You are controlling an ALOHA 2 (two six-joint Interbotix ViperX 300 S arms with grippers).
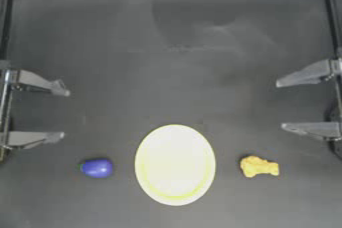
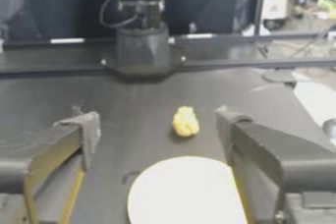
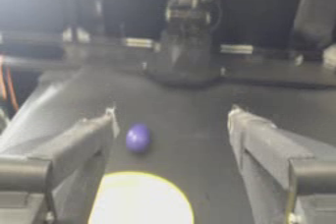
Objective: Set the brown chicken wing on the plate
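— Both grippers, what are they doing?
— Left gripper (image 1: 62, 113) is sitting drawn back at the table's (image 1: 174, 47) left edge, jaws spread wide, gripping nothing. Right gripper (image 1: 280, 106) is mirroring it at the right edge, equally wide and empty.
— And the rest?
— The plate (image 1: 175, 165) is lying at the near middle. The blue eggplant (image 1: 97, 168) is resting to its left, the brown chicken wing (image 1: 258, 166) lying just right of it, apart from the rim
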